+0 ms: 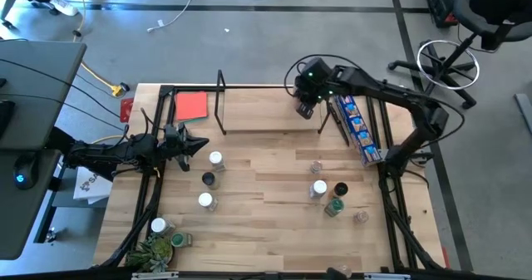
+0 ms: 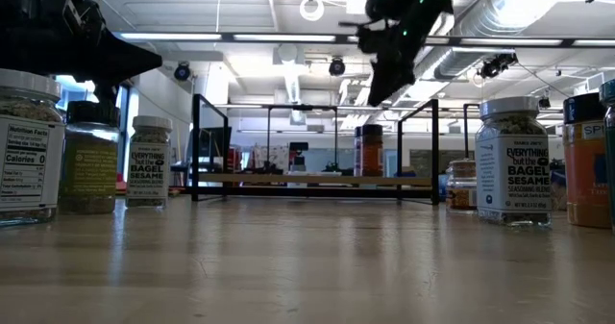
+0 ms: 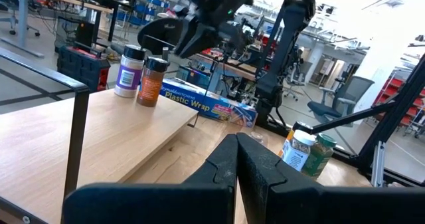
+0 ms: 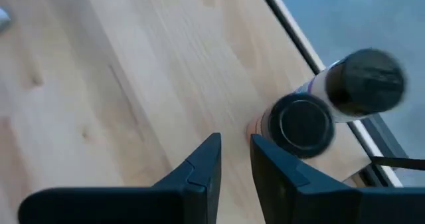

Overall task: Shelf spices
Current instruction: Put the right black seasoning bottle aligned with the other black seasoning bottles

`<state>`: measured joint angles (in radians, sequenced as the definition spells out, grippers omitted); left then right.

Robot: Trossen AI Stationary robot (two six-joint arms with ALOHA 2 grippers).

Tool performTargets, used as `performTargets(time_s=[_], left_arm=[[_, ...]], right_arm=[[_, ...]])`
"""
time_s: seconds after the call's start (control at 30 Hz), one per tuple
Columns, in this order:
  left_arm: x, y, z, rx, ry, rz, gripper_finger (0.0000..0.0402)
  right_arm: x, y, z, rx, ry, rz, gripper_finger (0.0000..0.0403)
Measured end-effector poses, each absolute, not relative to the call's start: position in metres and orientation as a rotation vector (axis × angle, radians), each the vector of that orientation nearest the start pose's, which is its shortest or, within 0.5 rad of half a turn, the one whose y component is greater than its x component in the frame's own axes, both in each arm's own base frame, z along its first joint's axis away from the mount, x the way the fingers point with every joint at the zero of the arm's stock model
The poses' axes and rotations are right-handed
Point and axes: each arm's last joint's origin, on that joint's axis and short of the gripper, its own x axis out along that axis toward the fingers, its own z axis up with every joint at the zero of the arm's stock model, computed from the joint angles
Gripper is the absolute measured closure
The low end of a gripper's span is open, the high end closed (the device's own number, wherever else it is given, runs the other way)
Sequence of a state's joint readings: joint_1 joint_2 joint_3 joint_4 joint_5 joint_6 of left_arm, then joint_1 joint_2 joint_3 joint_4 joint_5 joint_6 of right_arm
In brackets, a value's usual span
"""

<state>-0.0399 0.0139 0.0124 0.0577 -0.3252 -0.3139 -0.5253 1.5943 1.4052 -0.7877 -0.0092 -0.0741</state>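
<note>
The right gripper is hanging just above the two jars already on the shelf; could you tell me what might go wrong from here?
1. The right gripper, jaws slightly apart and empty, sits close beside the two shelved jars; a sideways move could topple them.
2. Those jars stand near the shelf end, by its edge, so a knock might send one off.
3. The plastic wrap box lies right next to that end and could get snagged.

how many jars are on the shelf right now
2. A purple-labelled jar and an orange-brown jar stand side by side on the shelf, at the end nearest the blue box. No others show on it, though part is covered from above.
</note>
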Motion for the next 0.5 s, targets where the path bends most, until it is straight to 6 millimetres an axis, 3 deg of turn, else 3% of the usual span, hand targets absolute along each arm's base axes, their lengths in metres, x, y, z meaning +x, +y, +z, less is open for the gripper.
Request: performTargets(time_s=[0.27, 0.5], left_arm=[[0.096, 0.005, 0.172, -0.32, -0.096, 0.275, 0.0401], [0.096, 0.005, 0.172, -0.32, -0.094, 0.275, 0.0401]], right_arm=[[0.261, -0.099, 0.353, 0.207, 0.847, -0.254, 0.0329], [0.234, -0.035, 0.36, 0.254, 1.008, 0.145, 0.0327]])
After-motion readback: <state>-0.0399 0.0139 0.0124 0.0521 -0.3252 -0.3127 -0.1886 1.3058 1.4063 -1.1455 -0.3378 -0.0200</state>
